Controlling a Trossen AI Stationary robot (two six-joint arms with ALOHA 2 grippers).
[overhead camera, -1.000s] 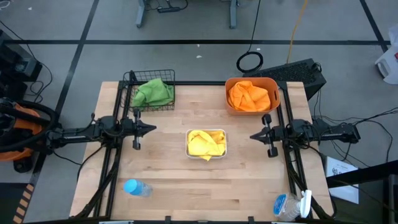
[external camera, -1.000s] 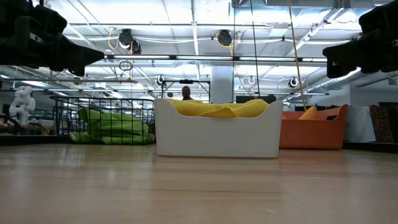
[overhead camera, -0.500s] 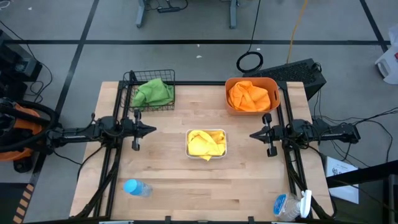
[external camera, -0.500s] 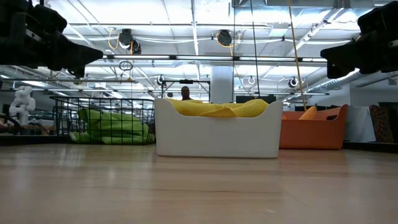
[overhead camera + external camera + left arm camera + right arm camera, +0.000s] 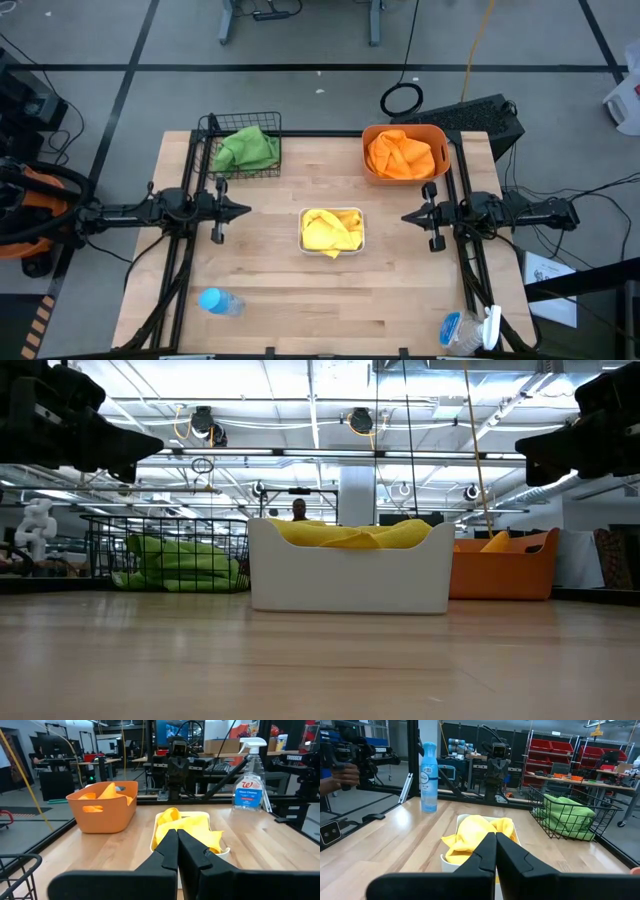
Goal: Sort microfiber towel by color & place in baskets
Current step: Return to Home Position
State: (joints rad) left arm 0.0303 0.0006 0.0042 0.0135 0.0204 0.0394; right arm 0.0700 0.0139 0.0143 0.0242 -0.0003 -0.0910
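Homing seems in hand: left gripper and right gripper, fingers pressed together and empty (tips facing), flank the yellow towel in its white tray, green towel and orange towels basketed beyond them, so only parking remains.

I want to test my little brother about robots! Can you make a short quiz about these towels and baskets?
1. True or false: the yellow towels lie in the white tray.
2. What holds the green towels? A: orange tub. B: black wire basket. C: white tray.
3. Fill in: the left gripper and right gripper are both ____, holding nothing.
Key: 1 true; 2 B; 3 shut.
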